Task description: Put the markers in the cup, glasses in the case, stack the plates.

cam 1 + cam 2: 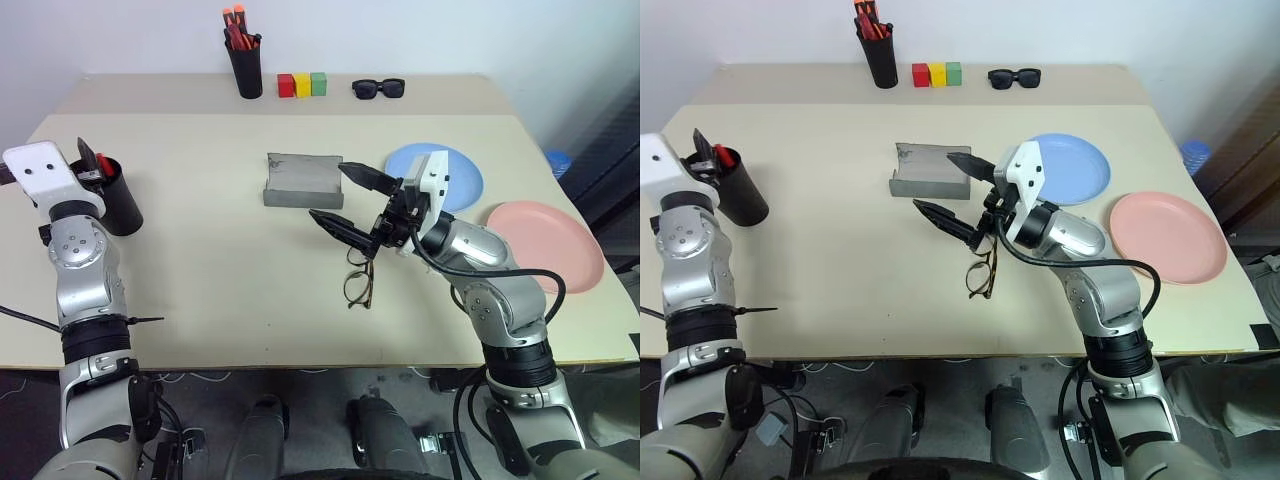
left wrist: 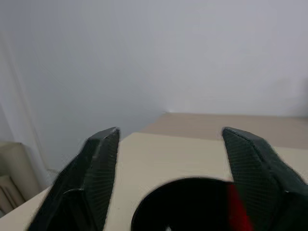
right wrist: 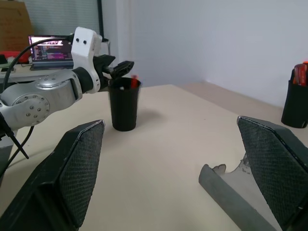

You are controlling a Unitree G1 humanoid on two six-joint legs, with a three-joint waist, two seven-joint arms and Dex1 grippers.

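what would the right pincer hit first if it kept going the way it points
Probably nothing nearby: the open right pincer points level across the table, well above the grey case. Depth is hard to judge.

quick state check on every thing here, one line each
cup: upright, red-capped marker inside
case: open, empty
glasses: on the table, outside the case
blue plate: flat, unstacked
pink plate: flat, unstacked, beside the blue
left tool: open over the cup
right tool: open, empty, above the glasses
pen holder: upright, holding pens
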